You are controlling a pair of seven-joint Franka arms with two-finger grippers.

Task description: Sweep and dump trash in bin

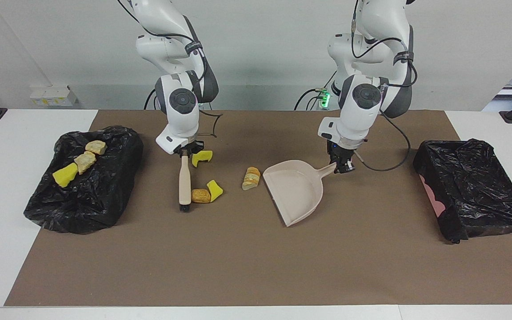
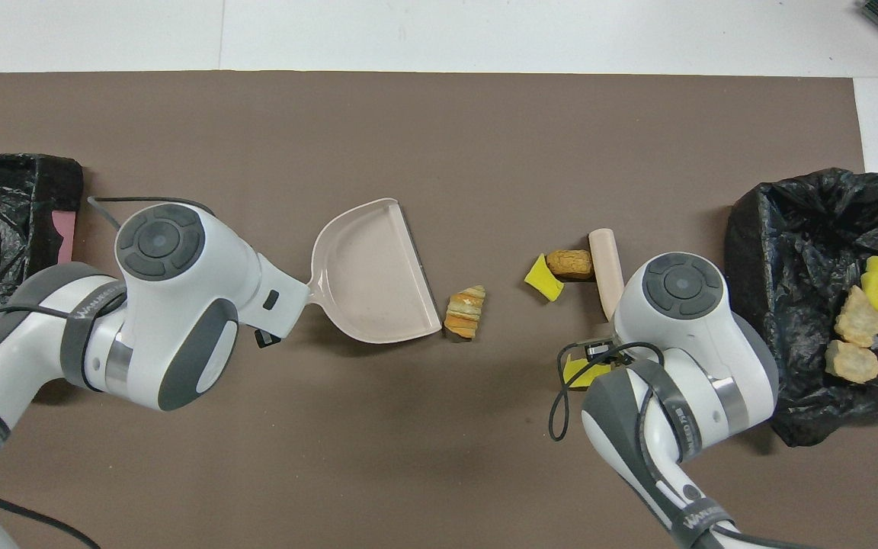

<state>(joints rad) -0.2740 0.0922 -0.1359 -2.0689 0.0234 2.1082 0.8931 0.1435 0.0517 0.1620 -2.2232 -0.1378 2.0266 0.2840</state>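
Just beside right gripper [image 1: 185, 153]: yellow chunk [image 1: 202, 157].

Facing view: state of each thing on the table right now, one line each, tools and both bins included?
Brush: held by right gripper, bristles down against the round brown bread piece.
Dustpan: handle held by left gripper, mouth turned toward the striped bread piece, holds no trash.
Yellow chunks: loose on the mat.
Bin at the right arm's end: holds three scraps.
Bin at the left arm's end: no scraps visible.
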